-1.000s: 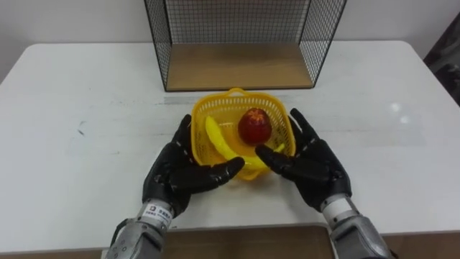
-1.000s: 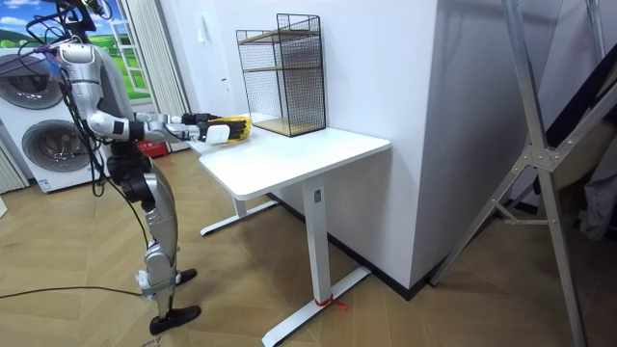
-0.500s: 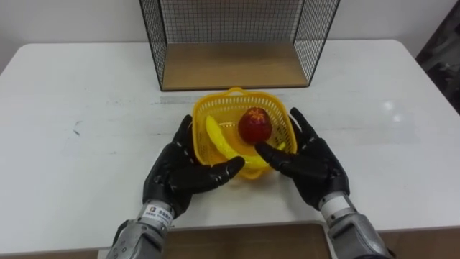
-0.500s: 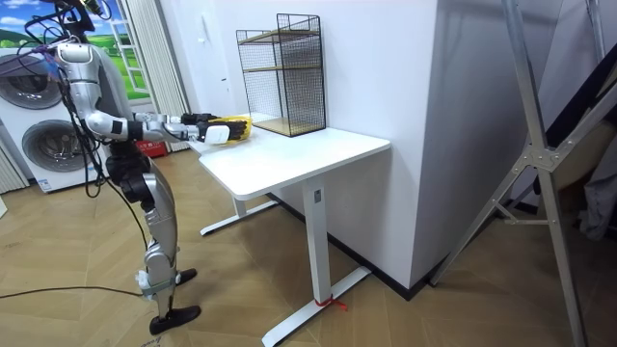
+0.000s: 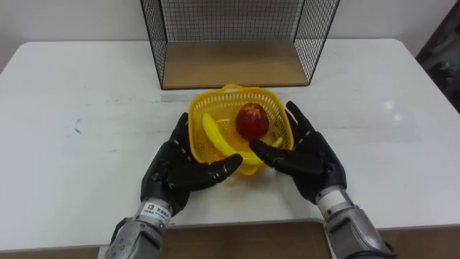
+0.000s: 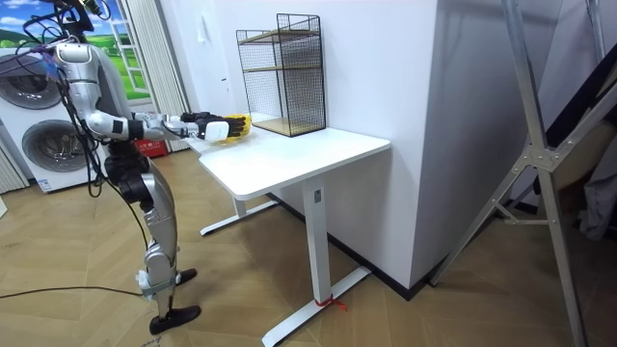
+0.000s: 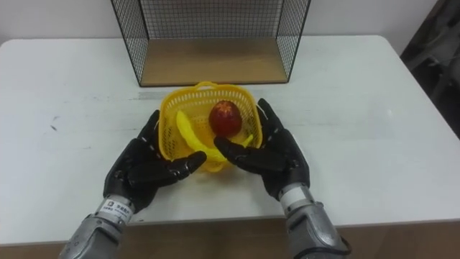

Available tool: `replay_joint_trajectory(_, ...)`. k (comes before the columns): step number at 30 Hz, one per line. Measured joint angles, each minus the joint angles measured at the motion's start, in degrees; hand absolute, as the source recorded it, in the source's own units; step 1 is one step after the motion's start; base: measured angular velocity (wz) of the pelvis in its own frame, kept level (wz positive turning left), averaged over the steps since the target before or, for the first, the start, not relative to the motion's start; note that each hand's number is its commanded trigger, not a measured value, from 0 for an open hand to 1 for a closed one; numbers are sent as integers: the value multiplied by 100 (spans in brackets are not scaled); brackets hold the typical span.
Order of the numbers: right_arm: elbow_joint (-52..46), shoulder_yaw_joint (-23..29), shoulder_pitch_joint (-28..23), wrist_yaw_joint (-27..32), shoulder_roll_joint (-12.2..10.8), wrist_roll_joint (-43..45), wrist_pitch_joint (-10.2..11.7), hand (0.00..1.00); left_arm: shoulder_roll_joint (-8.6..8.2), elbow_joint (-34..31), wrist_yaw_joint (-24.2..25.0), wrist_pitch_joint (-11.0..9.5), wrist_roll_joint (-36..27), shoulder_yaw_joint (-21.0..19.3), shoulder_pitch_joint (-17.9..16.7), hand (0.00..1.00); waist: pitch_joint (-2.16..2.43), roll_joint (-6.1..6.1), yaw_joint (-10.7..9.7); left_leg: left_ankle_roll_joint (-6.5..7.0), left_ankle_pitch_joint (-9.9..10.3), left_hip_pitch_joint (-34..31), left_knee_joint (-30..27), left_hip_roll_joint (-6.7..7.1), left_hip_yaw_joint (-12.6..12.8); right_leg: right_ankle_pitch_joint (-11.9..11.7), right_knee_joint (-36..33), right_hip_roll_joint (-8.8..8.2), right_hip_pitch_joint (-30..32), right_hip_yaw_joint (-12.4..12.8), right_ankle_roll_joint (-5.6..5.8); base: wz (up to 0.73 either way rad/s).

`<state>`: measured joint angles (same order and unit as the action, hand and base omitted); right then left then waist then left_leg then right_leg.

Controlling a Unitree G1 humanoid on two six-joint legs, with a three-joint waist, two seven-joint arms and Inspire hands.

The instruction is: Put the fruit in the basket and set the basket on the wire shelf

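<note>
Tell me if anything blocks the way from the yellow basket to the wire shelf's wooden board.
Nothing visible does. The yellow plastic basket, flanked by the left hand and right hand, faces the open front of the black wire shelf; a strip of white table lies between.

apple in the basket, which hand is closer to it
Right. The right hand presses the right wall of the basket, beside the apple; the left hand is on the opposite wall, with the banana between.

1 basket point(image 5: 195, 138), 1 apple point(image 5: 251, 120), 1 banana point(image 5: 213, 136), 1 wire shelf point(image 5: 233, 63).
</note>
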<state>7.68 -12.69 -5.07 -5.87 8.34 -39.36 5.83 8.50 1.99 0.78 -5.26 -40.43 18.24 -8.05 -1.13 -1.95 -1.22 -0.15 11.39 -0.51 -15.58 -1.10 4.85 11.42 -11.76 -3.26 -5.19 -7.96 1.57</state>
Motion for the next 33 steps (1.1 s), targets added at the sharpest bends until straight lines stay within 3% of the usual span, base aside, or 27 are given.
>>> replay_joint_trajectory(4, -143, -14, 79, 3, -12, 327, 52, 0, -2, -41, -1, -126, 2, -20, 112, 0, 3, 69, -6, 0, 0, -3, -7, -10, 4, -6, 0, 12, 5, 14, -11, 0)
replay_joint_trajectory(9, -415, -12, 77, 12, 18, 429, 60, 0, -35, -118, -1, -139, -1, -83, 112, 0, 33, 143, -7, -4, 0, -4, -5, -29, 4, -12, 0, 32, 17, 19, -20, 0)
replay_joint_trajectory(16, -823, 17, 82, 105, 14, 477, 116, 0, -83, -525, -1, -172, -1, -185, 131, 0, 39, 138, -6, -4, 0, 18, 3, -28, 8, -12, 1, 32, 22, 22, -20, 0)
replay_joint_trajectory(25, -891, 59, 83, 142, -9, 622, 116, 0, -110, -536, -1, -178, 7, -184, 164, 0, 43, 128, -8, -9, 4, 14, -40, -48, 10, -7, -97, 36, 73, 10, -17, 0)
replay_joint_trajectory(27, -891, 54, 84, 134, -20, 578, 116, 0, -94, -537, -1, -181, 81, -199, 165, 0, 40, 123, -1, -32, 62, -35, -192, -102, 25, 5, -194, 65, 106, -11, -20, -8)
replay_joint_trajectory(29, -845, 46, 81, 111, -122, 490, 117, 0, -90, -536, -1, -201, 118, -256, 164, 0, 5, 66, 28, -89, 281, -120, -600, -241, 56, 146, -467, 156, 171, 5, -93, -17)
replay_joint_trajectory(30, -835, 46, 81, 97, -127, 508, 117, 0, -85, -534, -1, -213, 119, -264, 163, 0, 11, 38, 35, -111, 344, -164, -732, -274, 60, 221, -571, 174, 211, 11, -121, -14)
replay_joint_trajectory(33, -836, 53, 62, 22, -138, 549, 172, 0, -60, -531, -1, -248, 86, -284, 140, 0, 5, -8, 116, -223, 771, -460, -1661, -520, 60, 710, -1342, 291, 481, 14, -260, -14)
